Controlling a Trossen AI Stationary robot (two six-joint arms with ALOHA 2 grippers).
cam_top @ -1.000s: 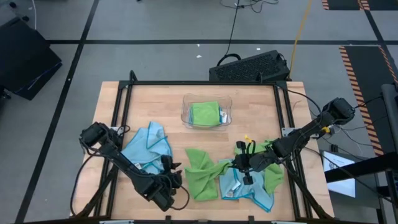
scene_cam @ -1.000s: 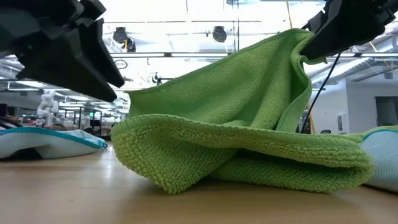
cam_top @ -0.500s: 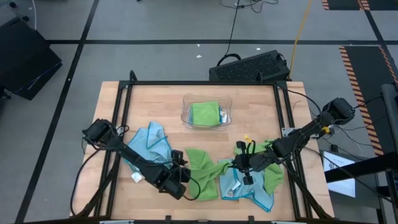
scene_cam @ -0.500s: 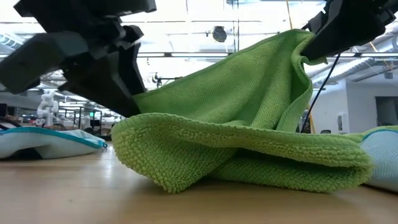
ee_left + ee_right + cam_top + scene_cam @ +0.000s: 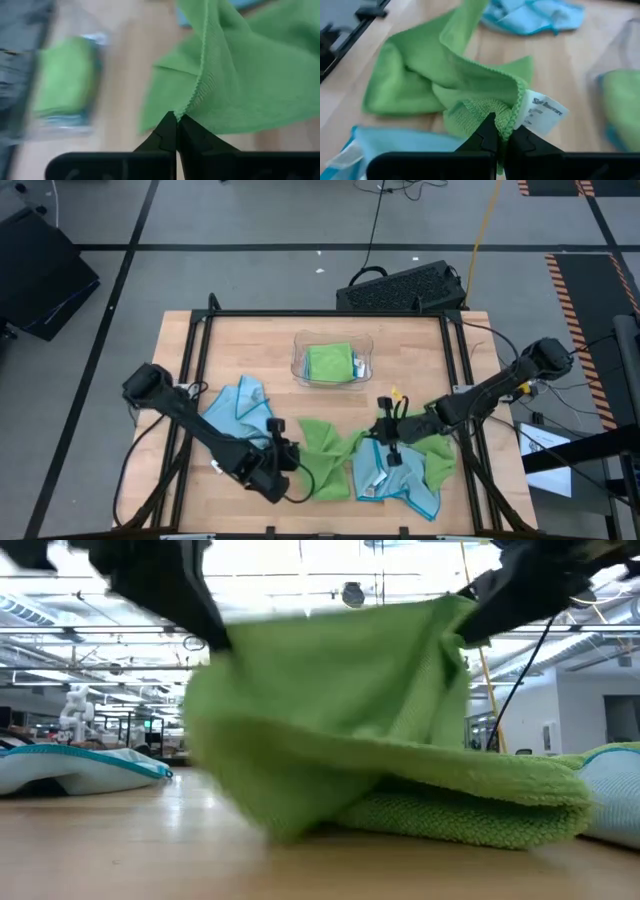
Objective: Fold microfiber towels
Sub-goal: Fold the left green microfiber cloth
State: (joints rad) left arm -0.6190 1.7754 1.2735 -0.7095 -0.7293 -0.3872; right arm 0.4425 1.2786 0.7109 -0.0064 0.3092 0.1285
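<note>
Both jaws pinched tight on one green towel's edges!
We see the left gripper [image 5: 287,458] and right gripper [image 5: 385,432] holding the green towel [image 5: 325,455] at the table's [image 5: 420,350] near middle, a blue towel [image 5: 240,415] lying to its left.

On the table [image 5: 420,355], a tray [image 5: 332,364] sits at the middle of the far side with a folded towel [image 5: 329,362] in it. Near the front, a towel [image 5: 325,455] lies at the centre between the left gripper [image 5: 287,458], which pinches its left edge, and the right gripper [image 5: 381,434], which pinches its right corner. A second towel [image 5: 243,416] lies to its left, behind the left arm, and a heap of towels [image 5: 405,476] lies to its right, under the right gripper.
</note>
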